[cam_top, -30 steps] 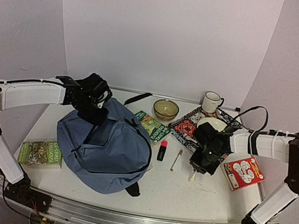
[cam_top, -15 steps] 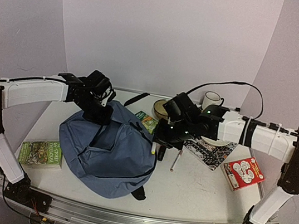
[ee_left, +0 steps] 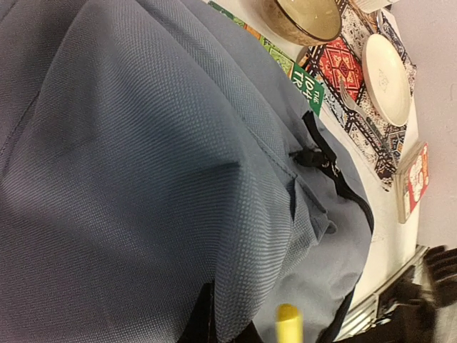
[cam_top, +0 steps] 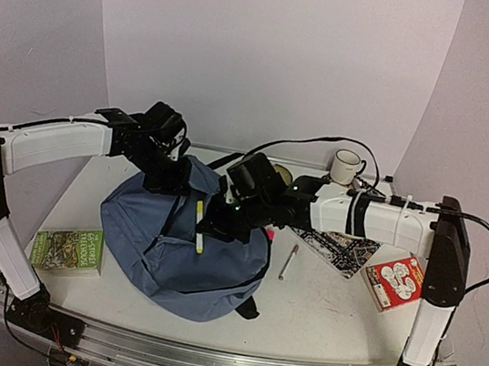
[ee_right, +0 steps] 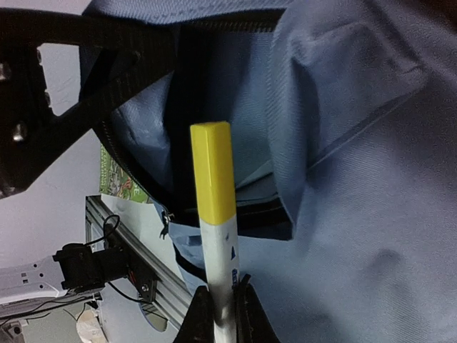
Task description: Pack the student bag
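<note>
The slate-blue student bag (cam_top: pixel 204 269) lies left of centre, its zipped mouth pulled open on the upper left. My left gripper (cam_top: pixel 160 180) is at the bag's top edge and appears shut on the fabric, holding it up; its fingertips show at the bottom of the left wrist view, which the bag (ee_left: pixel 143 143) fills. My right gripper (cam_top: pixel 212 224) reaches over the bag, shut on a white marker with a yellow cap (cam_top: pixel 198 227). In the right wrist view the gripper (ee_right: pixel 221 304) pinches the marker (ee_right: pixel 214 186), whose cap points at the dark opening of the bag (ee_right: pixel 357 179). The cap tip also shows in the left wrist view (ee_left: pixel 287 325).
A green book (cam_top: pixel 67 249) lies front left. A pen (cam_top: pixel 289 261), a patterned mat (cam_top: pixel 337 243) and a red booklet (cam_top: pixel 397 281) lie to the right. A white mug (cam_top: pixel 346 167) stands at the back. A bowl (ee_left: pixel 300 18) and a plate (ee_left: pixel 385 68) sit beyond the bag.
My right arm has swung from the right side of the table leftward over the bag, carrying the marker. My left gripper has kept its hold at the bag's top, and the bag shifted slightly.
</note>
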Controlling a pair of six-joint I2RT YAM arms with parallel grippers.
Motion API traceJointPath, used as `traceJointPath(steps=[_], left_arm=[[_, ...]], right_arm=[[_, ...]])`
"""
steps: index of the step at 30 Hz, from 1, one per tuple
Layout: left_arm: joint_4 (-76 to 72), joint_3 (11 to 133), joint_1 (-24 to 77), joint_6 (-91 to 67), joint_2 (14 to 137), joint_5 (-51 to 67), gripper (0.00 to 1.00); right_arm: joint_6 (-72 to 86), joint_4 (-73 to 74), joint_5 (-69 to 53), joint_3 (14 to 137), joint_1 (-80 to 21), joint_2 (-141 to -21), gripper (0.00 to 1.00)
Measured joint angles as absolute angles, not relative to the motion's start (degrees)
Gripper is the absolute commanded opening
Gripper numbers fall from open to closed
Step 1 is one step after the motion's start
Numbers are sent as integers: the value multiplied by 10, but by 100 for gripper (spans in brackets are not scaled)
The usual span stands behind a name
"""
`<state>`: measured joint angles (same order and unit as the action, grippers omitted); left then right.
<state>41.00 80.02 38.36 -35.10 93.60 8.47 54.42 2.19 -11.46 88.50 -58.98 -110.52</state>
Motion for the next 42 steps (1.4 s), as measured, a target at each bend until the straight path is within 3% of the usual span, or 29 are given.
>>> traceJointPath(steps=[8,19,25,28,32,42], left_arm=[[410,804,415,-388,936,96,0],[409,776,436,-396,932,106,0],[410,748,436,-397,908,104,0],[410,744,435,-401,901,101,0],[411,740,435,-405,895,89,0],[398,719,431,-405,889,78,0]], right_arm=[[544,-11,-138,908,-590,-1153,0],[609,-36,-75,916,-588,-1185,0],[647,-105,-64,898,-585,-1188,13],[653,-123,-68,898,-585,-1193,26],[650,-130,-80,898,-584,-1202,36],[613,-138,-101,876,-585,-1200,40]])
